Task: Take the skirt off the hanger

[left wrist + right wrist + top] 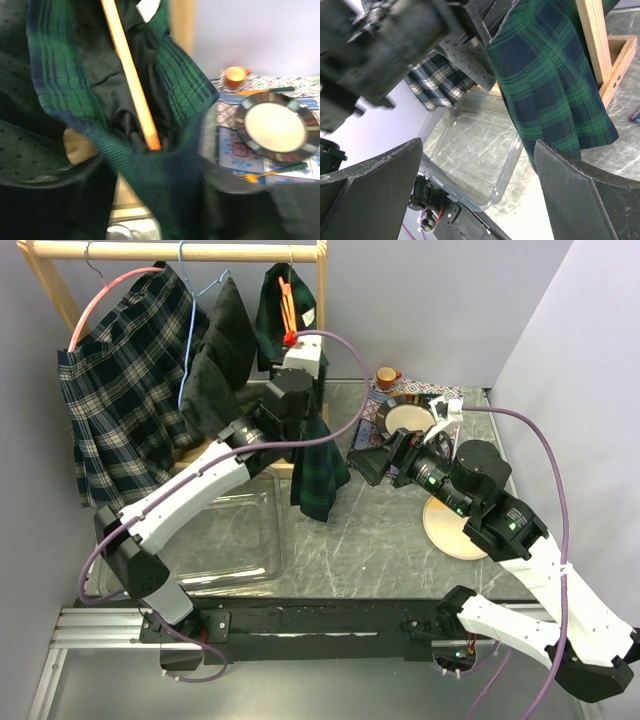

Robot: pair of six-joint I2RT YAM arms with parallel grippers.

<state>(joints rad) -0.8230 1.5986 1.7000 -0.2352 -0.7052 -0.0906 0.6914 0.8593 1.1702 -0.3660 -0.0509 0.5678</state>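
A dark green plaid skirt [320, 475] hangs at my left gripper [306, 430], below the right end of the wooden rack. Its upper part [272, 315] is still up by the orange clip hanger [289, 302]. In the left wrist view the skirt's waistband [165, 185] lies between the closing fingers of my left gripper [165, 205], and the orange hanger bar [131, 75] runs down into the fabric. My right gripper [366, 462] is open and empty, just right of the hanging skirt. In the right wrist view the skirt [550, 85] hangs beyond my right gripper [480, 195].
A blue-white plaid skirt [120, 400] and a black dotted skirt [220, 360] hang on the rack. A clear plastic tray [262, 558] sits under my left arm. A plate [408, 418], an orange mug [386, 376] and a round wooden disc [452, 530] sit on the right.
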